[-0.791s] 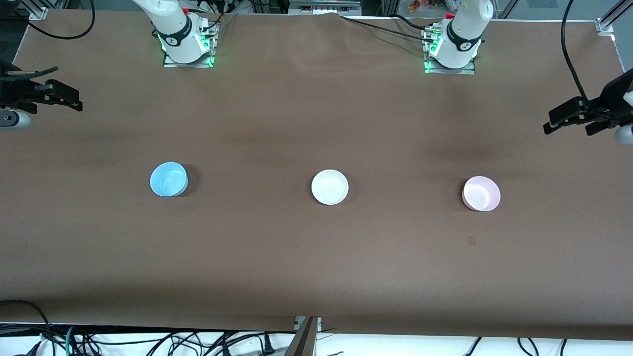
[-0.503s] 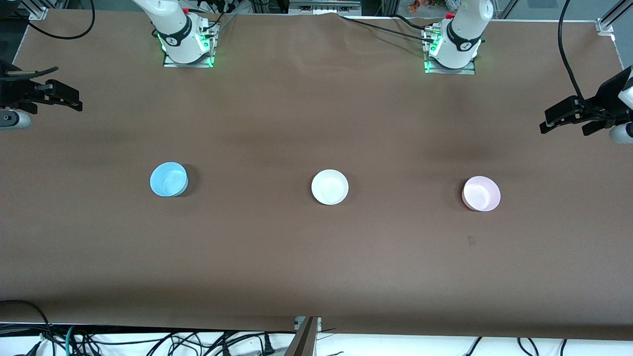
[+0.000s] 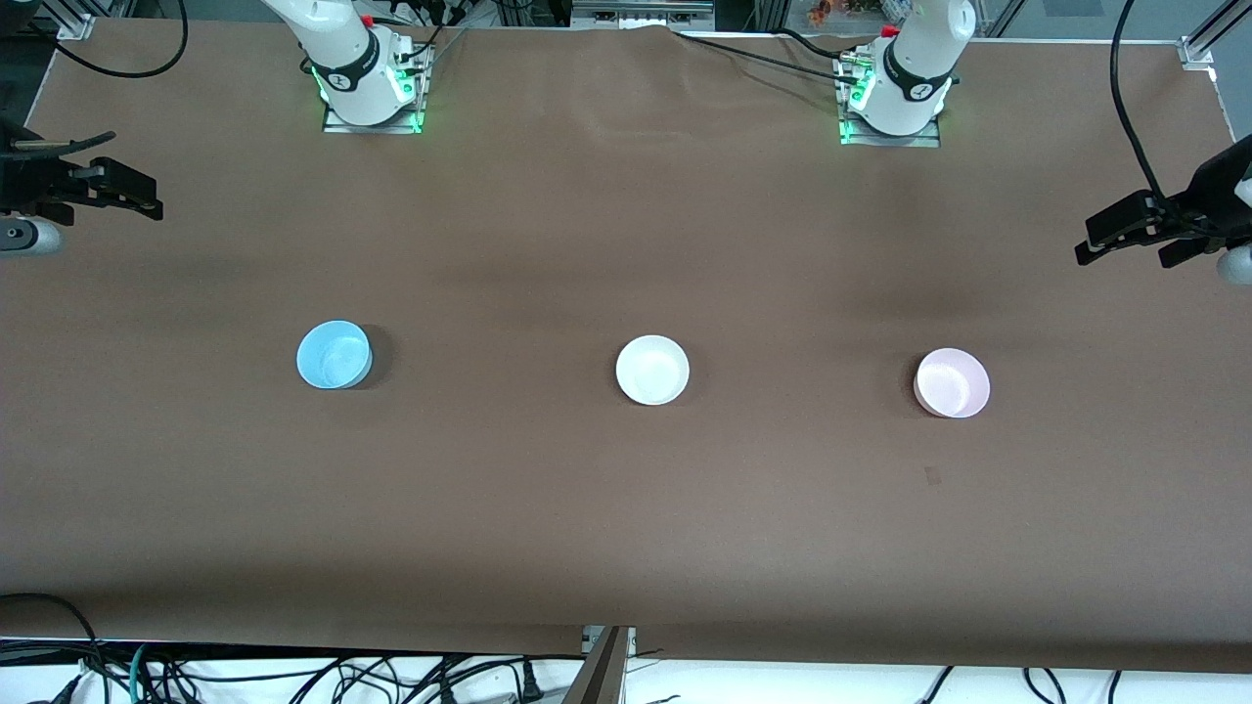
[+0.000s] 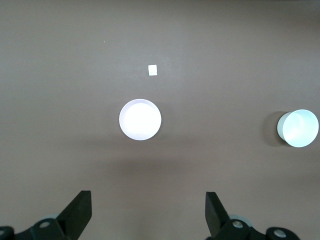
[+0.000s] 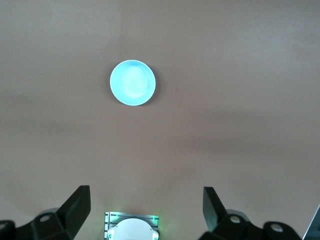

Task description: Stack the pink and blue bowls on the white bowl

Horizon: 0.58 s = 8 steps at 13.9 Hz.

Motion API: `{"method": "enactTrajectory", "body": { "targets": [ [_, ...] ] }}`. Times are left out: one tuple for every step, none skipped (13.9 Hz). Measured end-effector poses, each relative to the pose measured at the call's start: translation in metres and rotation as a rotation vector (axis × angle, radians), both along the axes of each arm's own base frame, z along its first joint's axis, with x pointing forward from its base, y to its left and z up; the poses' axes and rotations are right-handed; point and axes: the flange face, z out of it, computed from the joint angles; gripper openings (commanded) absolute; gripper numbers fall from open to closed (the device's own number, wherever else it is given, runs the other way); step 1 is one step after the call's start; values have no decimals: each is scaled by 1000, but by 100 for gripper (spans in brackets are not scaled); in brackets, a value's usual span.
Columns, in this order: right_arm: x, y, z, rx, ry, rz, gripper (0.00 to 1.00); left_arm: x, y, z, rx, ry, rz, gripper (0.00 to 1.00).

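Three bowls stand in a row on the brown table. The sky-blue bowl (image 3: 334, 354) is toward the right arm's end, the white bowl (image 3: 652, 370) is in the middle, and the pale pink bowl (image 3: 952, 382) is toward the left arm's end. My right gripper (image 3: 117, 186) is open and empty, high over its end of the table. Its wrist view (image 5: 145, 212) shows the blue bowl (image 5: 132, 82). My left gripper (image 3: 1135, 242) is open and empty, high over its own end. Its wrist view (image 4: 148, 215) shows the pink bowl (image 4: 140, 119), washed out nearly white, and the white bowl (image 4: 298, 128), tinted bluish.
A small square mark (image 3: 931, 476) lies on the table, nearer the front camera than the pink bowl. It shows white in the left wrist view (image 4: 153, 70). The arm bases (image 3: 367, 83) (image 3: 905, 88) stand at the table's farthest edge. Cables (image 3: 293, 675) hang below the nearest edge.
The left gripper has shifted slightly back toward its end of the table. The bowls and the right arm have not moved.
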Motion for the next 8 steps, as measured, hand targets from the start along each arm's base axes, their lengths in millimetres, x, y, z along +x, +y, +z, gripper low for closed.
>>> {"method": "enactTrajectory", "body": {
  "targets": [
    [0, 0, 0, 0, 0, 0, 99, 0, 0, 0, 0, 0, 1, 100],
    [0, 0, 0, 0, 0, 0, 100, 0, 0, 0, 0, 0, -1, 100],
    [0, 0, 0, 0, 0, 0, 100, 0, -2, 0, 0, 0, -3, 100],
    [0, 0, 0, 0, 0, 0, 100, 0, -3, 0, 0, 0, -5, 100],
    [0, 0, 0, 0, 0, 0, 100, 0, -4, 0, 0, 0, -7, 100],
    [0, 0, 0, 0, 0, 0, 99, 0, -4, 0, -1, 0, -8, 100],
    [0, 0, 0, 0, 0, 0, 100, 0, -5, 0, -1, 0, -9, 100],
    [0, 0, 0, 0, 0, 0, 99, 0, -5, 0, -1, 0, -10, 100]
  ]
}}
